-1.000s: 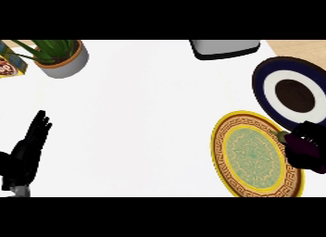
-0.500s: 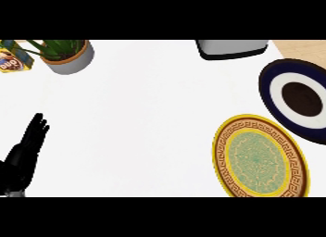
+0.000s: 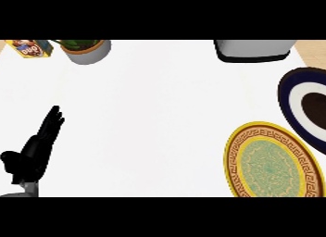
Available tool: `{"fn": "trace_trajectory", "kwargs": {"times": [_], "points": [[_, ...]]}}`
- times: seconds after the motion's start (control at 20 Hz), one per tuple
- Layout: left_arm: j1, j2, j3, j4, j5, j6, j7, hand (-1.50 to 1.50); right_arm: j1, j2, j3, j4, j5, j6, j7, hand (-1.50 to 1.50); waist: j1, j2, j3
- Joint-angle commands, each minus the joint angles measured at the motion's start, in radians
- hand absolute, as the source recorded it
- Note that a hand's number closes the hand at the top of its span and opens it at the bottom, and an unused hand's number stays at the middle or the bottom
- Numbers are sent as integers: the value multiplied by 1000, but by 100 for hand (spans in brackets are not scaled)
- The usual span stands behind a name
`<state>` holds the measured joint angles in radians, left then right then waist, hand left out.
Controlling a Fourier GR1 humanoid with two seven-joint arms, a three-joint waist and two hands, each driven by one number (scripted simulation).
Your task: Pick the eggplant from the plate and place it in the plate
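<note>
A yellow plate with a green patterned centre (image 3: 272, 162) lies at the lower right of the white counter. Behind it, at the right edge, sits a dark blue plate with a white ring and a dark brown centre (image 3: 316, 109). No eggplant shows on either plate or anywhere on the counter. My left hand (image 3: 36, 150) rests open at the lower left, fingers straight and pointing up. My right hand is out of the picture.
A grey pot with a green plant (image 3: 85, 48) and a colourful box (image 3: 30, 48) stand at the back left. A grey and black appliance (image 3: 254, 49) stands at the back right.
My right hand, seen a second ago at the yellow plate's right rim with something dark, has left the view. The view has shifted so the plates sit further right.
</note>
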<state>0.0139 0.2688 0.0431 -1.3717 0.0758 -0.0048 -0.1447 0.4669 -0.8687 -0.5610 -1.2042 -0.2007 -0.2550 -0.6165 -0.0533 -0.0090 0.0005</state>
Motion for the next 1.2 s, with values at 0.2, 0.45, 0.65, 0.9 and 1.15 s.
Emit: {"fn": "trace_trajectory", "kwargs": {"times": [0.2, 0.45, 0.65, 0.9, 1.15], "points": [[-11, -8, -3, -38, -4, -30, 47, 0, -55, -12, -44, -27, 55, 75, 58, 150, 54, 8, -1], [-100, -44, -24, 34, -41, -12, 41, 0, -132, -9, 38, -164, 101, 86, 216, 150, 54, 10, -1], [-83, -60, -25, 11, -61, 14, 46, 0, -239, 35, 120, -221, 163, 38, 316, 150, 57, 10, -1], [-72, -45, -3, 36, -48, -30, 22, 0, -411, 76, 242, -147, 273, 12, 373, 150, 62, 11, -1], [-85, -51, -7, 5, -64, -26, 49, 0, -634, 95, 301, 36, 356, 2, 433, 150, 69, 11, 0]]}}
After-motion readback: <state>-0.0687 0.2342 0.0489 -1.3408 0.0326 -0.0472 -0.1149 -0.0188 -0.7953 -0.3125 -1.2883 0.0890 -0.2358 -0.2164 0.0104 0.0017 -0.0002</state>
